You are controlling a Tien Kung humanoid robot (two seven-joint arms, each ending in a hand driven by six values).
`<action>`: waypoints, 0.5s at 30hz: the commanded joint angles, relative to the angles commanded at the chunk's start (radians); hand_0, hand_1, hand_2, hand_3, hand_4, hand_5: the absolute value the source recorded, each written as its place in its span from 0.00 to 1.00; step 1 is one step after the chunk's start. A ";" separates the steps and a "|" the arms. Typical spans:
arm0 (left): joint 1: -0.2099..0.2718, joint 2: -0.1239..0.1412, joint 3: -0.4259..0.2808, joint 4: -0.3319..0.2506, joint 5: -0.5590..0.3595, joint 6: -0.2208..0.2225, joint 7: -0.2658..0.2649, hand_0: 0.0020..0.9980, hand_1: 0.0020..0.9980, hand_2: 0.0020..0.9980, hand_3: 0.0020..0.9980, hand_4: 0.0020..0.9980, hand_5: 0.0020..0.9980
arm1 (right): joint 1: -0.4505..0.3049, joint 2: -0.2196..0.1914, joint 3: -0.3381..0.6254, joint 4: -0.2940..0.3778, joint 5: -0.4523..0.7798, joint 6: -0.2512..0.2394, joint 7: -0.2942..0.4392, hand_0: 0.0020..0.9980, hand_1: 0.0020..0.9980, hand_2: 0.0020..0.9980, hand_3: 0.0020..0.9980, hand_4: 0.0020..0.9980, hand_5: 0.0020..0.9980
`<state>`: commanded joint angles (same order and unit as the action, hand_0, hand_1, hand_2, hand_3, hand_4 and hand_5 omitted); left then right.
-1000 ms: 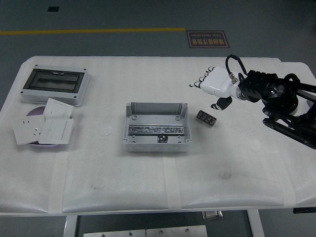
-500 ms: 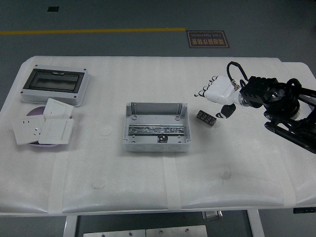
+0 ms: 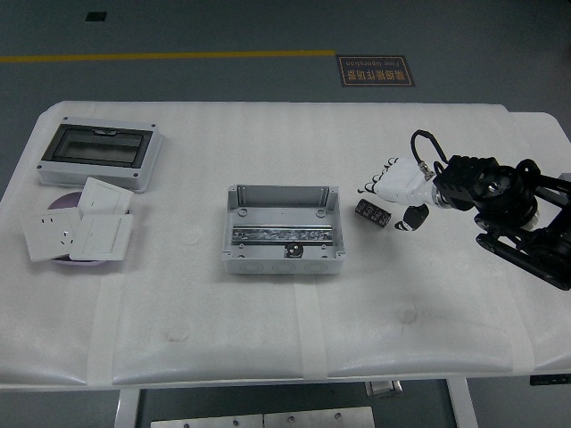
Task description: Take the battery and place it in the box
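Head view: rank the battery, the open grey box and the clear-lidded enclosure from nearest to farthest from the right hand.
1. battery, just below the right hand's fingertips.
2. open grey box, table centre, left of the hand.
3. clear-lidded enclosure, far left corner.

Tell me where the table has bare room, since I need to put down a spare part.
The whole near strip of the table in front of the open grey box is bare, as is the far middle. It is crowded at left around the switch plates and covered box, and at right where the right hand hovers at the battery.
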<state>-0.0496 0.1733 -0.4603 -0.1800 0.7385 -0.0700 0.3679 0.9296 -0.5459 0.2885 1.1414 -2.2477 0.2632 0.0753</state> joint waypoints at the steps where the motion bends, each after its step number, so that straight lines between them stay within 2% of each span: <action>1: 0.000 0.000 -0.001 0.000 0.002 0.000 0.000 0.68 0.68 0.58 0.64 0.63 0.32 | -0.001 0.001 0.000 -0.001 0.000 0.000 0.000 0.96 0.83 0.95 1.00 0.78 0.22; 15: -0.008 0.003 0.020 0.000 -0.008 0.000 -0.005 0.68 0.68 0.58 0.64 0.63 0.32 | -0.024 0.020 0.006 -0.025 0.004 -0.004 0.003 0.96 0.83 0.94 1.00 0.78 0.23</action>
<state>-0.0580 0.1768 -0.4405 -0.1800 0.7310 -0.0701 0.3633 0.9060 -0.5256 0.2948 1.1168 -2.2439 0.2589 0.0781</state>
